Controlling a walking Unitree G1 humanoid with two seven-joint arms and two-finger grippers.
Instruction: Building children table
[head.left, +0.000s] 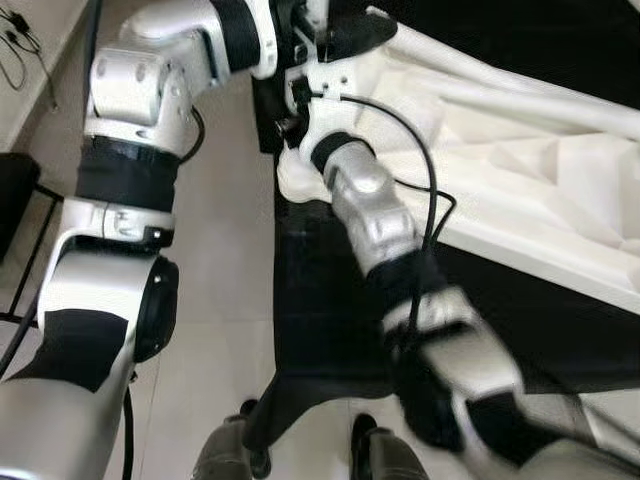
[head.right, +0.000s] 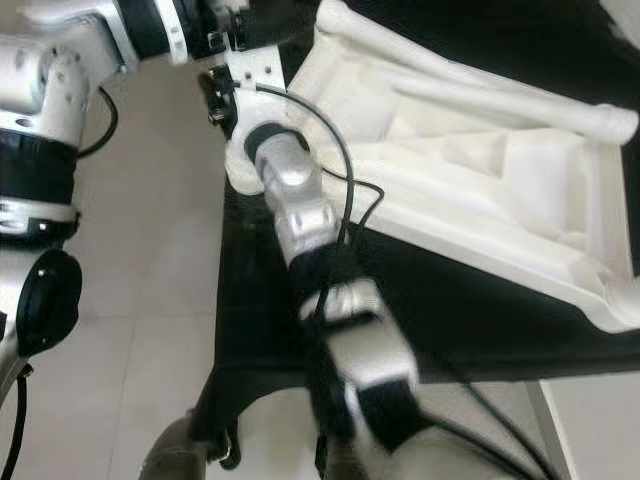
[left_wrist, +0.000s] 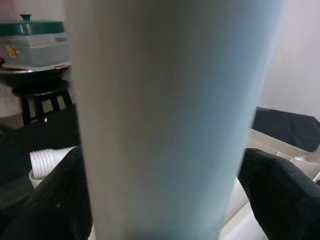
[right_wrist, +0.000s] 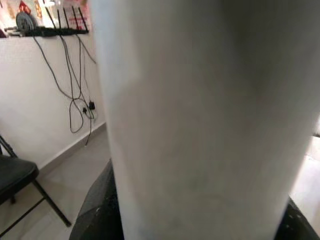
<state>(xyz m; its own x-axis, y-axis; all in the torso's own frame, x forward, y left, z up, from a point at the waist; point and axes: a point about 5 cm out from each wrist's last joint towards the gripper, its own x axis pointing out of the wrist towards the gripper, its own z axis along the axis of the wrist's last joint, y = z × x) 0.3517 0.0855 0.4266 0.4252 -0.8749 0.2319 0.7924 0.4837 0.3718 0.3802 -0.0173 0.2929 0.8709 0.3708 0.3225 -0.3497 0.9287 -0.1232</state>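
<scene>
A white children's table top (head.left: 520, 170) lies upside down on a black-covered work table (head.left: 330, 320). Both arms reach to its near left corner (head.left: 298, 180). In the wrist views a white round table leg (left_wrist: 160, 120) (right_wrist: 200, 120) runs between the fingers of each gripper. My left gripper (left_wrist: 160, 200) is shut on it, one black finger (left_wrist: 50, 200) pressed against either side. My right gripper (right_wrist: 200, 220) is shut on the same leg. From the head, the left gripper (head.left: 330, 35) sits just beyond the right wrist (head.left: 315, 100), and the arms hide the leg.
White tubes (head.right: 480, 85) run along the table top's far side. A threaded white part (left_wrist: 45, 162) lies on the black cover. A black chair (head.left: 15, 200) stands on the tiled floor to the left. A stool carries a green-lidded container (left_wrist: 35, 40). Cables (right_wrist: 75, 100) hang on the wall.
</scene>
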